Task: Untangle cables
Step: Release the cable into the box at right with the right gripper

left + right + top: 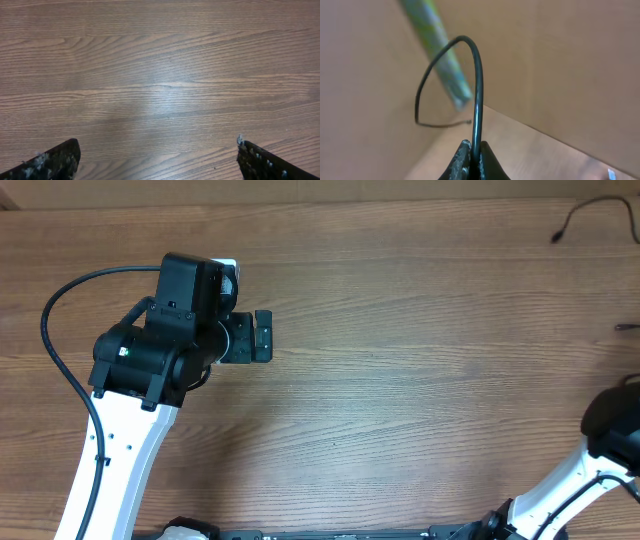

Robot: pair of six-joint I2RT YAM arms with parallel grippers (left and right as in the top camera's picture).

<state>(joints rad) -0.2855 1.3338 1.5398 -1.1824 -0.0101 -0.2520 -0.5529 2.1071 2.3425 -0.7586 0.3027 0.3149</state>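
Observation:
In the right wrist view my right gripper (475, 150) is shut on a thin black cable (478, 85). The cable rises from the jaws, arcs over to the left and ends in a small plug. Overhead, cable pieces show at the far right: one end at the top right corner (585, 215) and a short piece at the right edge (627, 328). My right arm (612, 430) is at the right edge; its fingers are out of the overhead view. My left gripper (262, 336) is open and empty over bare wood; its fingertips show in the left wrist view (157, 155).
The wooden table (400, 380) fills the overhead view. A blurred green-patterned strip (437, 50) and tan walls stand behind the held cable in the right wrist view. The left arm's own thick black wire (60, 350) loops at the left.

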